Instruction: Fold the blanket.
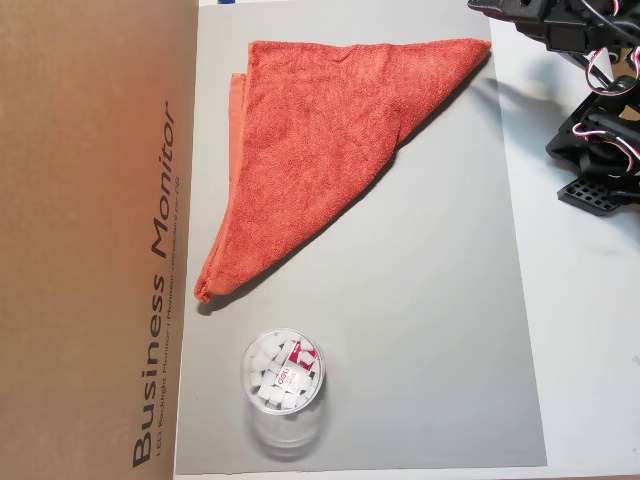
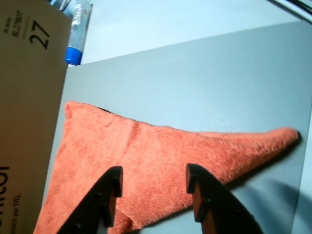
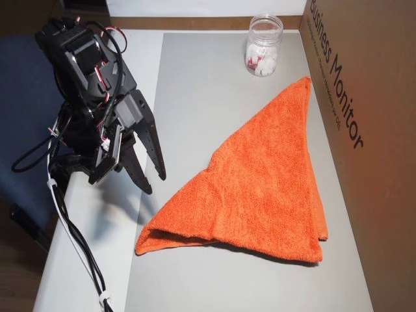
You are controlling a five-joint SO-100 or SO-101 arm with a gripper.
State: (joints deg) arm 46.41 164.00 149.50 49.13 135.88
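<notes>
Blanket first: I see orange-red terry, fuzzy, folded on the diagonal into a triangle with the top layer lying almost flush over the bottom one. Along one side a thin strip of the lower layer peeks out past the upper hem, clearest in an overhead view. At the open corner nearest the gripper the two layers gape a little.

It lies flat on the grey mat. Its long folded edge runs diagonally, from the corner nearest my gripper away to the narrow tip that sits close to the cup. The opposite straight side runs along the cardboard box, the far side of the blanket from the gripper.

My gripper hangs off the mat's edge, just beside the blanket's near corner and not touching it in an overhead view. Its two black fingers are spread apart with nothing between them; through the wrist view I look down past them onto the cloth, whose narrow tip points away to the right of that picture.

The cup, clear plastic with small white pieces inside, stands upright on the mat, well apart from the gripper and just beyond the blanket's tip.
</notes>
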